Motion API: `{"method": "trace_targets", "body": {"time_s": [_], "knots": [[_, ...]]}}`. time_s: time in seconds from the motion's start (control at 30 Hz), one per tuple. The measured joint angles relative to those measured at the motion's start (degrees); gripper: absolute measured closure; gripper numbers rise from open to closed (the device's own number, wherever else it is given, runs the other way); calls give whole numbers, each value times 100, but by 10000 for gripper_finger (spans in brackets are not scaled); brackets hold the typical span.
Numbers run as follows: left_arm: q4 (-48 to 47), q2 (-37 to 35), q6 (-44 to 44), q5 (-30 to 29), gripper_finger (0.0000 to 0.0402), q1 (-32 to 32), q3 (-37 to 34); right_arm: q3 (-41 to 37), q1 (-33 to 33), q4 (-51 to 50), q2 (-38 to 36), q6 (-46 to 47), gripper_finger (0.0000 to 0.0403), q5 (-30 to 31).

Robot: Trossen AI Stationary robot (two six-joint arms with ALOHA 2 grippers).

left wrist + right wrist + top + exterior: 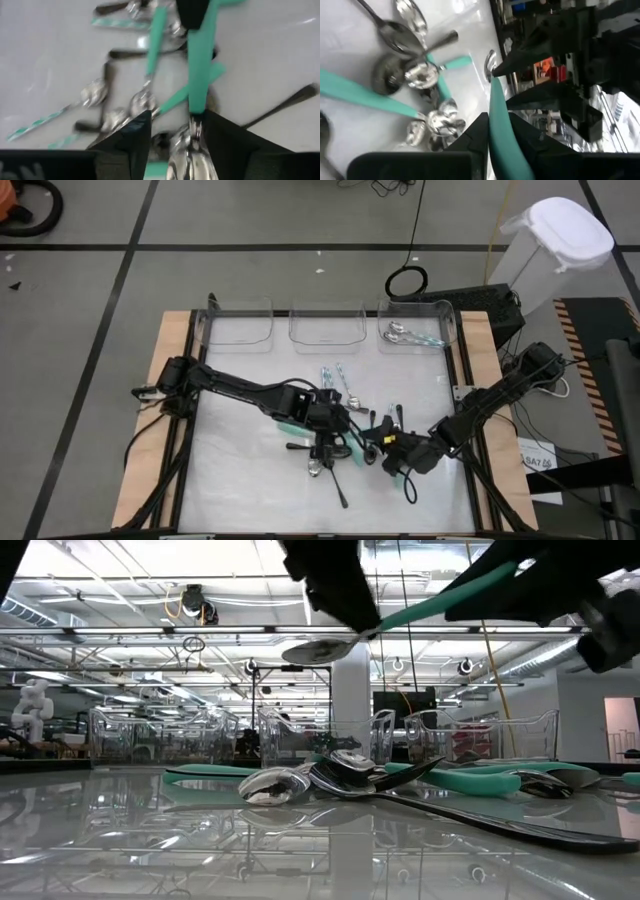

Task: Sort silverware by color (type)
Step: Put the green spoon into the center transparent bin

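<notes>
A teal-handled spoon (400, 612) hangs in the air above the pile of silverware (340, 780) in the middle of the table. My right gripper (496, 131) is shut on its handle. My left gripper (172, 137) is open, with a finger on each side of the spoon's bowl (189, 152). In the high view the two grippers meet near the table's front, left gripper (345, 428) facing right gripper (388, 445). Black, teal and pale-blue striped pieces lie flat on the table below. My right gripper pinches the spoon's teal handle (495, 107) between its two fingers, toward the handle's free end. The fingers come from the table's right side. The spoon is lifted clear, roughly level, its bowl toward my left gripper. My left gripper: the spoon's neck (195, 122) runs close beside one finger (225, 142); whether they touch I cannot tell.
Three clear bins stand along the far edge: left (240, 322), middle (325, 325), right (417, 328), the last with silver pieces in it. A black spoon (336, 482) lies toward the near edge. Raised black rails frame the table.
</notes>
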Motion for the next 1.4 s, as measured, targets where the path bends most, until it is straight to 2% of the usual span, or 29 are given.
{"method": "trace_targets", "body": {"time_s": [0.23, 0.37, 0.43, 0.53, 0.7, 0.87, 0.93, 1.1, 1.27, 1.4], "knots": [[-265, -157, 148, -145, 220, 170, 0, 2, -371, -177, -5, -21, 359, -60], [-780, -324, 104, -539, 220, 177, -11, 4, -497, -238, -77, -131, 359, -60], [-716, -474, 118, -670, 221, 173, -126, 3, -546, -255, -172, -150, 359, -60], [-122, -1046, 101, -704, 232, 171, -974, 9, -619, -322, -328, -161, 359, -65], [1185, -2484, -232, -937, 261, 281, -3081, 12, -735, -571, -592, -168, 359, -238], [2258, -4003, -465, -1196, 274, 228, -4539, 6, -1234, -527, -791, -503, 359, -358], [2524, -4478, -420, -1382, 275, 167, -4980, 15, -1572, -336, -807, -687, 359, -582], [2784, -5311, -31, -1592, 275, 134, -5464, 17, -2475, -28, -829, -1131, 359, -1262], [2985, -5618, -14, -1827, 275, 188, -5584, 91, -3382, 524, -826, -1704, 359, -2025], [3185, -5599, 170, -1832, 275, 189, -5585, 549, -3908, 637, -650, -1720, 359, -2858]]}}
